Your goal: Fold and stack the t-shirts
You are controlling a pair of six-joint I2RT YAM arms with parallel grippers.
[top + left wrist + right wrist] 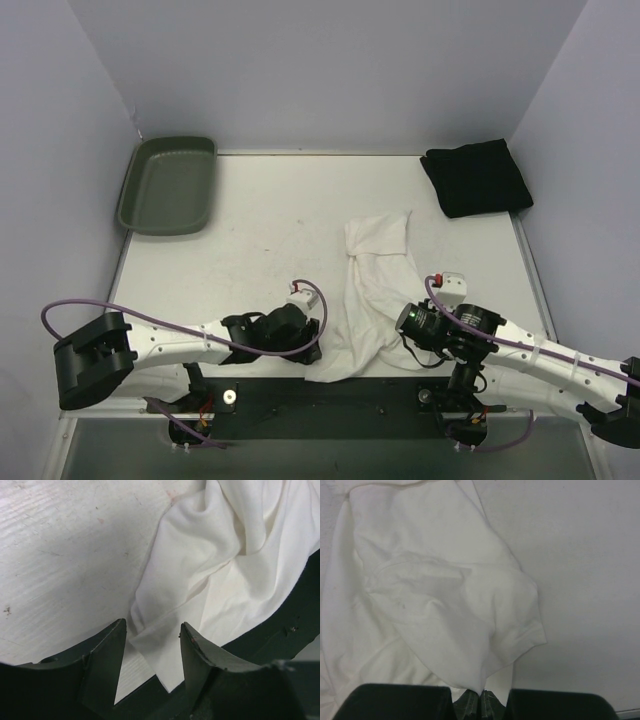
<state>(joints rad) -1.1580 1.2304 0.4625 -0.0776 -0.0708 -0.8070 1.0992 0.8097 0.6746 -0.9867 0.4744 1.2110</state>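
White counter (250,230) carries everything. From its centre toward five o'clock sprawls the white t-shirt (372,290), crumpled into a strip. The green tray (168,185) sits at ten o'clock, and the black t-shirt (476,178), a neat folded square, at one o'clock. The left tool (152,630) has its jaws apart astride the white hem corner, gripping nothing. The right tool (480,696) is pinched closed on a fold of that shirt. The step looks like taking hold to spread it flat. Next, the left jaws must close on the hem.
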